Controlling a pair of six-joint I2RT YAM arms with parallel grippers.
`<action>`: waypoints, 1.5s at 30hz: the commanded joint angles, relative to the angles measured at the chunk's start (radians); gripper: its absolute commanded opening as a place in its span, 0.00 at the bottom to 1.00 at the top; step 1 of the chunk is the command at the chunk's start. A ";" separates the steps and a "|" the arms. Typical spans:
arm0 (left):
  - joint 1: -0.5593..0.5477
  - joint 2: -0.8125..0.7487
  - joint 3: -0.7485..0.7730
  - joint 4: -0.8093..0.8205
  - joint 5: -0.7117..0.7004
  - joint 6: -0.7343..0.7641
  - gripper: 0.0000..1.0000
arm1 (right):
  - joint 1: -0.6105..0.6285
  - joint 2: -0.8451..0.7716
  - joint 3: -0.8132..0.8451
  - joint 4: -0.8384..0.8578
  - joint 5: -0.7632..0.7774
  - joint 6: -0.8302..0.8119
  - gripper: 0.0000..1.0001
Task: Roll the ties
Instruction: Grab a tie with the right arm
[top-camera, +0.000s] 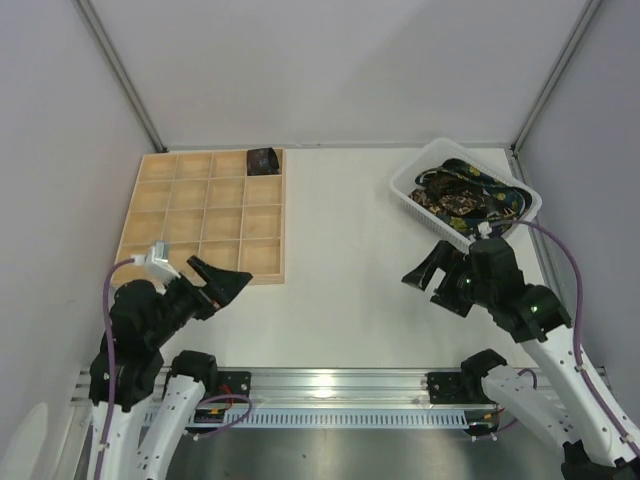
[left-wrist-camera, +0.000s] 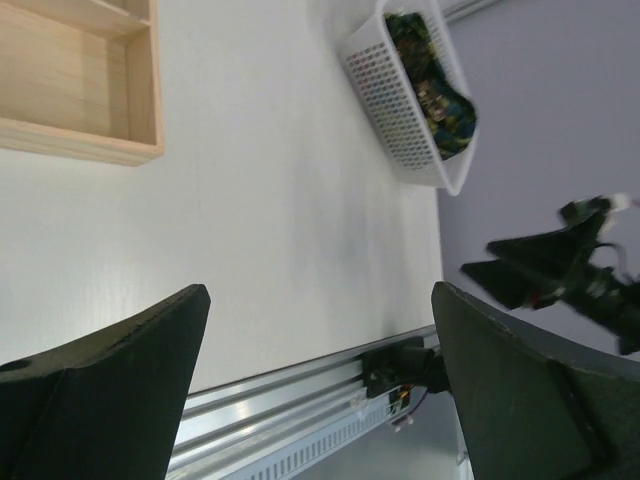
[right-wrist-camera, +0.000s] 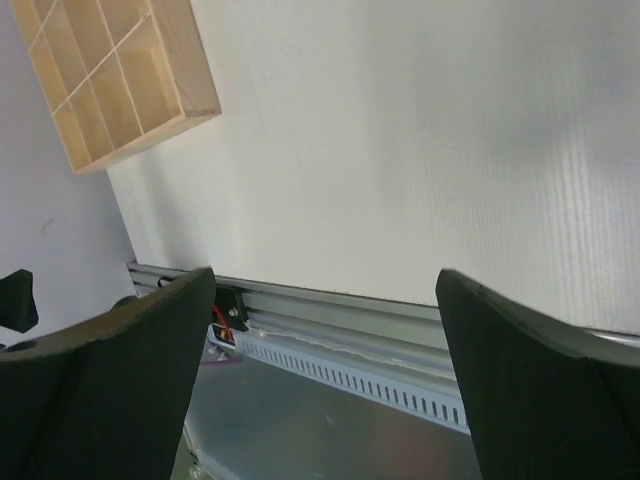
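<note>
Several dark patterned ties (top-camera: 462, 192) lie heaped in a white slotted basket (top-camera: 408, 184) at the back right; the left wrist view shows the ties (left-wrist-camera: 438, 95) in that basket (left-wrist-camera: 390, 110) too. One dark rolled tie (top-camera: 263, 160) sits in a top-row cell of the wooden grid tray (top-camera: 205, 215). My left gripper (top-camera: 225, 277) hovers open by the tray's near right corner, holding nothing (left-wrist-camera: 320, 292). Open and empty as well, my right gripper (top-camera: 428, 284) hangs in front of the basket (right-wrist-camera: 325, 278).
An aluminium rail (top-camera: 340, 385) with both arm bases runs along the table's near edge. Grey walls close in the left, right and back sides. In the right wrist view the tray (right-wrist-camera: 120, 85) shows at the upper left.
</note>
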 joint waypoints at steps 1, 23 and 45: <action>0.008 0.133 0.064 -0.068 0.055 0.184 1.00 | -0.073 0.096 0.161 -0.045 0.245 -0.036 1.00; -0.004 0.282 0.063 -0.010 0.061 0.422 1.00 | -0.797 0.735 0.483 0.401 0.189 -0.161 0.84; -0.079 0.383 0.175 -0.057 -0.076 0.499 1.00 | -0.635 1.242 0.918 -0.204 0.621 -0.219 0.62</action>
